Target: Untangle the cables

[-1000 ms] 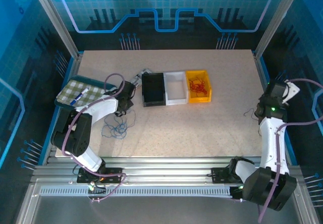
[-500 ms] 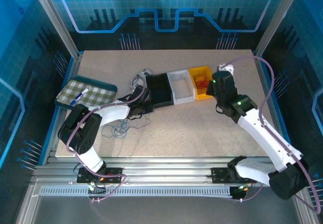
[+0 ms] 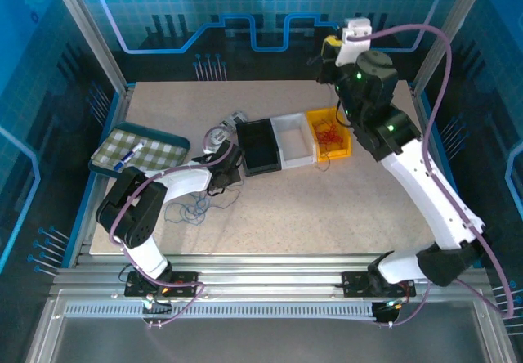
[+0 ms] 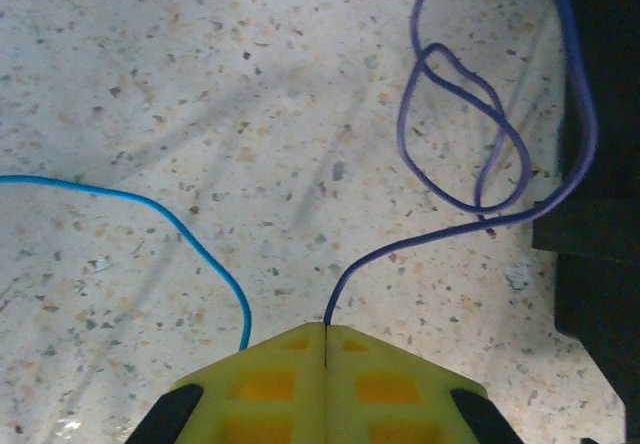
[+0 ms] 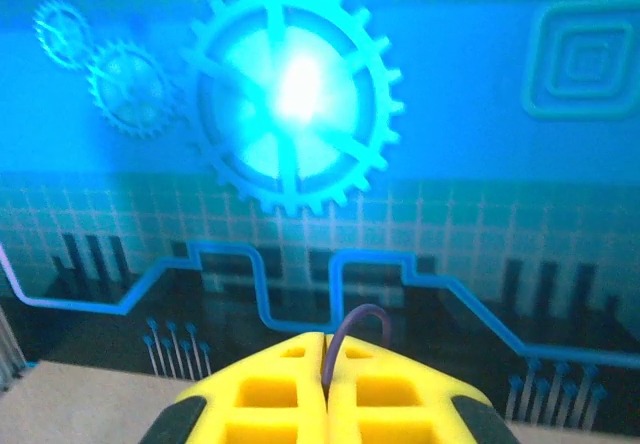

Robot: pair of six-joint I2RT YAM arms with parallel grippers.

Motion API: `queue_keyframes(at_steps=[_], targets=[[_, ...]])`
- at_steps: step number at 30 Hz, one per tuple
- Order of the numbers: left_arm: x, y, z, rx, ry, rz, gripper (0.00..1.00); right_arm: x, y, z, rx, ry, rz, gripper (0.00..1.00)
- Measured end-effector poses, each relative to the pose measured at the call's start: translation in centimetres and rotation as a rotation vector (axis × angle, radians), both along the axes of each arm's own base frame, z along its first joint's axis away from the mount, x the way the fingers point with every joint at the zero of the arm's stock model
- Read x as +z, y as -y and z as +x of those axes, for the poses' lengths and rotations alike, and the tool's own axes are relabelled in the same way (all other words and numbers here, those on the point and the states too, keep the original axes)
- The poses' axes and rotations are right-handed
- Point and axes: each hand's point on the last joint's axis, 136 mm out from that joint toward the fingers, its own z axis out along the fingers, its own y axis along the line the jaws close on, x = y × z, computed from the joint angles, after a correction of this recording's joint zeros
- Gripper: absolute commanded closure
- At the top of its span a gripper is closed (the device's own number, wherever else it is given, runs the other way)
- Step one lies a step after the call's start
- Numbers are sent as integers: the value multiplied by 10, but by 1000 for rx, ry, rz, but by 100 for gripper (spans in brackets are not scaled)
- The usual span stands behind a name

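The table (image 3: 327, 208) is a pale, speckled, matt slab inside a booth of blue-lit walls. The back wall (image 5: 480, 114) carries a glowing gear print (image 5: 295, 94).

The left gripper (image 4: 326, 326) lies low over the slab. Its yellow fingers are pressed together and pinch the purple cable (image 4: 585, 114). That cable leaves the tips, runs ahead and to the right, then doubles back in a loose loop on the surface. Just left of the tips the blue cable (image 4: 190, 229) curves in and passes under the left finger. Seen from above, more blue wire lies in a loose tangle near this gripper, on the side toward the arm bases. Close on the gripper's right stands the black bin (image 4: 600, 264). Beyond it, in one row, sit the white bin (image 3: 298, 161) and the yellow bin (image 3: 335, 156), and the red cables (image 3: 325, 134) lie in the yellow one. Back past this arm's elbow, a green checked tray (image 3: 155, 154) rests by the table's left edge.

The right gripper (image 5: 326, 339) hangs high above the far edge, fingers closed on the dark cable (image 5: 350, 326), which arches out from between the tips. The back wall is straight ahead of it, and the yellow bin is below and nearer.

Open slab runs from the bins to the metal rails (image 3: 261, 269) at the near edge. Slanted metal posts (image 3: 86, 32) stand at the far corners.
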Motion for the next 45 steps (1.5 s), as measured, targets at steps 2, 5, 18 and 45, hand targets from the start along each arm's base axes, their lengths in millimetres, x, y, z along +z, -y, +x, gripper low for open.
queue_keyframes(at_steps=[2,5,18,45], targets=[[-1,-2,-1,7,-4,8,100,7,-11,12,32,18,-6,96],[-1,-4,-2,16,-8,14,100,8,-29,31,74,25,-27,96],[-2,-9,-5,37,-16,34,100,2,-35,68,86,16,-51,96],[-2,-10,-5,37,-17,35,100,-268,-64,61,282,-693,5,99]])
